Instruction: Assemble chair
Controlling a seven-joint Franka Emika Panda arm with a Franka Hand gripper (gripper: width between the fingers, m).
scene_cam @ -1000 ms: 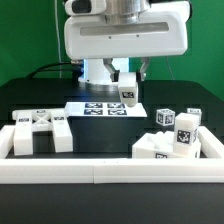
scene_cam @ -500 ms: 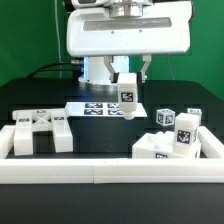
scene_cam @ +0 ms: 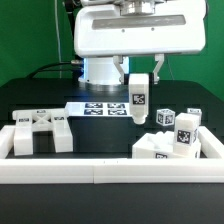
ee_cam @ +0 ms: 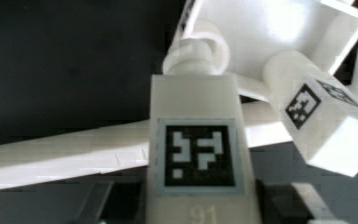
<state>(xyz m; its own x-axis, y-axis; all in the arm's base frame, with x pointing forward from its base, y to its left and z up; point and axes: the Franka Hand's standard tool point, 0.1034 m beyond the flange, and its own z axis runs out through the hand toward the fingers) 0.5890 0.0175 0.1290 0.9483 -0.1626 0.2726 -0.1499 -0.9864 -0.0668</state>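
My gripper (scene_cam: 139,76) is shut on a white chair post (scene_cam: 138,99) with a black-and-white tag and holds it upright in the air above the table. In the wrist view the post (ee_cam: 197,120) fills the middle, its round peg end pointing away, with the gripper (ee_cam: 201,206) closed on both its sides. A flat white chair part (scene_cam: 40,130) with tags lies at the exterior view's left. Several tagged chair blocks (scene_cam: 172,134) are piled at the exterior view's right; one of them (ee_cam: 318,108) shows under the post in the wrist view.
The marker board (scene_cam: 98,107) lies flat behind the held post. A long low white border rail (scene_cam: 110,170) runs along the front, with side walls (scene_cam: 20,143) at both ends. The arm's white base (scene_cam: 100,70) stands at the back.
The gripper has carried the post toward the exterior view's right, away from above the marker board and closer to the pile of blocks. The other parts have not moved.
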